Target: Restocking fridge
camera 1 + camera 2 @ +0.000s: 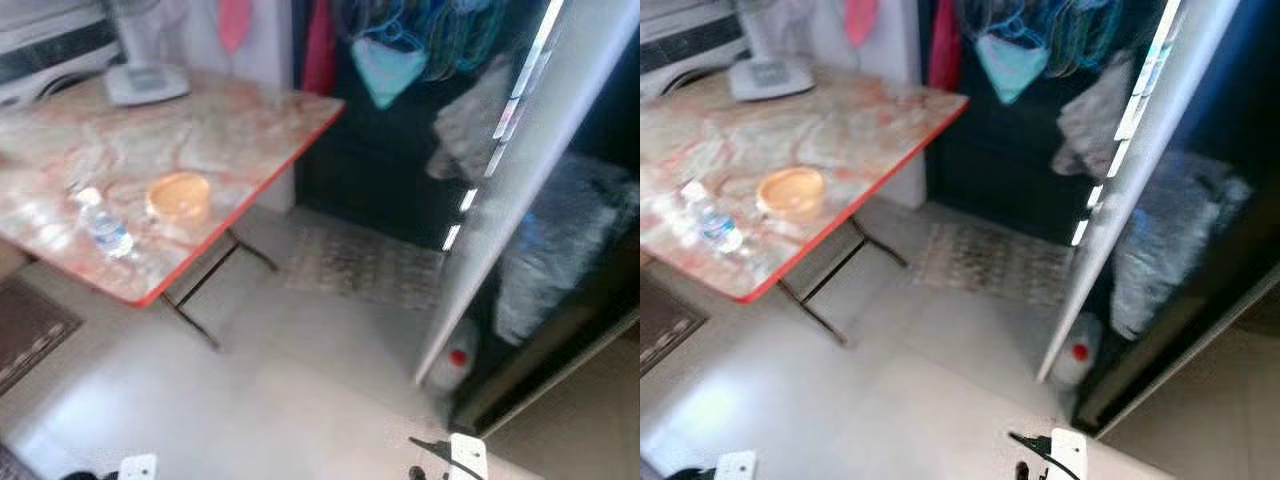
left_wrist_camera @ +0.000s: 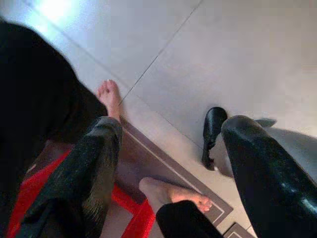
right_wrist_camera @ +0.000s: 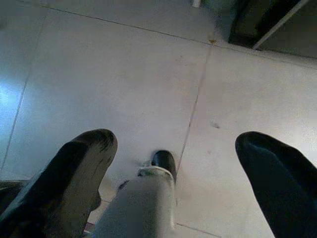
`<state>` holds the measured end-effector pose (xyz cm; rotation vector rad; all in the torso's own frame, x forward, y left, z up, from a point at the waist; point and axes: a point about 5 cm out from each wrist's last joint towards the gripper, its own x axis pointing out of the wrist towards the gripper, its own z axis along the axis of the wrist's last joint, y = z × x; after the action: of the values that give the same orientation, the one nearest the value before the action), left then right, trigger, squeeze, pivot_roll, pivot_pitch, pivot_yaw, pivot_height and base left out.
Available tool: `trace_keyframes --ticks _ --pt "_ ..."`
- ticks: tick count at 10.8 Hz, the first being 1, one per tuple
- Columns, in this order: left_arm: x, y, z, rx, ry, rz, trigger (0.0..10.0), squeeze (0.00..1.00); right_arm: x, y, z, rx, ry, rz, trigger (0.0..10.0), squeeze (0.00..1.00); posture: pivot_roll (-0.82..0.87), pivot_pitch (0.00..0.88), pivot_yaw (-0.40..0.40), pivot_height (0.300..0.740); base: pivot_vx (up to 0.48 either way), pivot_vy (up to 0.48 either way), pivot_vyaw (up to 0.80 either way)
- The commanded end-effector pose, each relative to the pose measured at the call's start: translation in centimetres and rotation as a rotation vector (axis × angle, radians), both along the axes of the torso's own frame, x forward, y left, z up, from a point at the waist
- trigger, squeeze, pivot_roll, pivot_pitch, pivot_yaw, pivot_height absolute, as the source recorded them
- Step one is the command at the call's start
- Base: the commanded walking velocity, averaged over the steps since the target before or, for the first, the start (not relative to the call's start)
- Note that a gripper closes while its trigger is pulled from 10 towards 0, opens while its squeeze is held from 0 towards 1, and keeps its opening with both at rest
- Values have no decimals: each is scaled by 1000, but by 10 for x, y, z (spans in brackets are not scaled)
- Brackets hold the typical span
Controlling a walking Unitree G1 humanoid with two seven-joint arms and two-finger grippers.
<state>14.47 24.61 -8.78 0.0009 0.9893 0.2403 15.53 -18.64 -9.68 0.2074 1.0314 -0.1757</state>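
1. Water bottle [image 1: 103, 229] stands on table [image 1: 240, 120], beside orange bowl [image 1: 178, 196].
2. Fridge door [image 1: 520, 170] stands open.
3. Left tool [image 2: 168, 163] and right tool [image 3: 176, 163]: both wide, empty, over floor [image 3: 124, 74].

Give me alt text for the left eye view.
A folding table with a red edge holds a water bottle and an orange bowl on the left; an open fridge door stands on the right, with a red-capped jug on the floor at its foot.
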Motion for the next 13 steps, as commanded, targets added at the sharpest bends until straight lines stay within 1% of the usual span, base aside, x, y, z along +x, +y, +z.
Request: trace_keyframes --ticks 1,2,4,6,7,8,9,12,13 --pt "-2 1 0 -2 -6 18 10000 0 -4 -3 -1 -9 18 1 10000 0 -7 0 -6 740 0 0 0" --pt "-2 1 0 5 -11 26 10000 0 -3 -3 -1 -5 10 -13 10000 0 -19 0 -2 740 0 0 0" --pt "-1 1 0 11 -4 20 10000 0 -1 -5 0 -23 5 16 10000 0 -11 0 -11 740 0 0 0" --pt "0 0 0 10 -12 30 10000 0 0 -5 1 -27 4 22 10000 0 -2 0 -19 740 0 0 694" --pt "1 0 1 10 -14 31 10000 0 1 -5 1 -22 1 12 10000 0 -5 0 -19 740 0 0 0" --pt "1 0 1 9 -15 33 10000 0 1 -5 1 -16 -4 0 10000 0 -4 0 -22 740 240 0 0" --pt "2 0 1 9 -16 34 10000 0 2 -6 1 -25 3 13 10000 0 -4 0 -22 740 255 0 0" --pt "3 0 1 7 -14 33 10000 0 4 -6 2 -40 -3 59 10000 0 0 0 -27 740 252 0 704" --pt "3 0 1 5 -15 34 10000 0 4 -6 2 -32 -4 46 10000 0 1 0 -28 740 251 0 0"
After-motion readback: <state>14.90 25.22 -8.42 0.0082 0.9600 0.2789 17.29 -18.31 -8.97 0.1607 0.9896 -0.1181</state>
